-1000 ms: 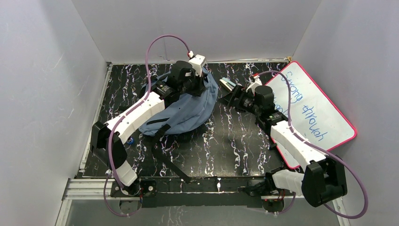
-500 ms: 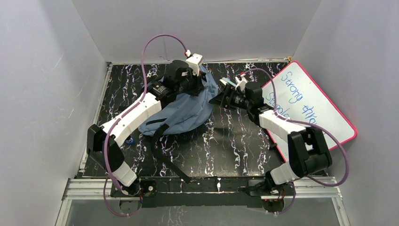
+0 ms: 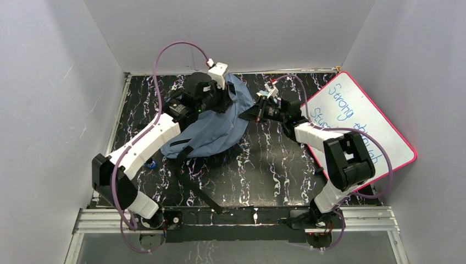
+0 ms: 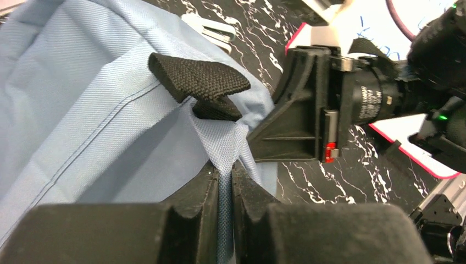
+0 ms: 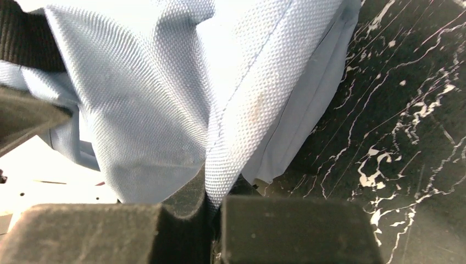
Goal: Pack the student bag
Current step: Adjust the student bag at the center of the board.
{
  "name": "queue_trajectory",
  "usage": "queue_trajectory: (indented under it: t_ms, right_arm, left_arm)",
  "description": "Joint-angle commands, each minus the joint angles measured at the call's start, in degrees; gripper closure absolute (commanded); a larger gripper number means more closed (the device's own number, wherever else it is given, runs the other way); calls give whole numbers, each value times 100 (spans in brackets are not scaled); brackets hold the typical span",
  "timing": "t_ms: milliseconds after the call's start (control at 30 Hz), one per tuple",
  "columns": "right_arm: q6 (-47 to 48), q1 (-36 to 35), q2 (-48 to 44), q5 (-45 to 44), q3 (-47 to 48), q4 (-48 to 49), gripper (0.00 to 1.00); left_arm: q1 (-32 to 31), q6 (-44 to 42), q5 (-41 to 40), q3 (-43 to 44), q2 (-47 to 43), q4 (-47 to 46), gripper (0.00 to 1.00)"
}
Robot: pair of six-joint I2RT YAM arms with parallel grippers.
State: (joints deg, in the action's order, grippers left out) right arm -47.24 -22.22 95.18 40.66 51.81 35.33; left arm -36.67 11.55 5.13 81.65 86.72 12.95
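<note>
Pinching a fold of the student bag (image 4: 82, 110) between the closed fingers of the left gripper (image 4: 225, 177) | right gripper (image 5: 211, 193) likewise clamped on the bag's right edge, having closed in from just beside the bag within the last second | bag lies left of centre, far back on the table (image 3: 264, 170), long axis diagonal from near-left to far-right

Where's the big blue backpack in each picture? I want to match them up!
Top external: the student bag lies left of the middle, under the left arm.
Left wrist: the student bag fills the left half, pinched in the left gripper.
Right wrist: the student bag covers the top left and middle, pinched in the right gripper.
Shared landmark: the black marbled table shows in all three.
</note>
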Motion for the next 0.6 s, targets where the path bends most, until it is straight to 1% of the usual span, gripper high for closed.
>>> queue_trajectory:
  t_ms: [0, 100, 167, 267, 333, 467, 567]
  right_arm:
    - [510, 55, -993, -617, 520, -423, 100]
    - [990, 51, -1737, -1244, 820, -1418, 100]
    - [1386, 51, -2012, -1528, 1253, -2331, 100]
    - [2041, 58, -2082, -1799, 2292, -4063, 100]
    - [2359, 59, -2095, -1903, 2877, -4842, 100]
    - [2736, 57, -2088, -2038, 3798, -5837, 100]
    - [2928, 55, -1823, -1949, 4722, -6487, 100]
  left_arm:
    - [311, 18, -583, 36, -703, -223, 83]
    - [537, -84, -855, 20, -873, -35, 58]
    - [622, -181, -981, -20, -989, 21, 50]
    - [685, -305, -1183, -33, -1131, 138, 44]
    - [710, -372, -1339, -56, -1221, 187, 42]
    - [746, -449, -1759, -155, -1399, 228, 36]
    - [766, -477, -2062, -159, -1467, 296, 34]
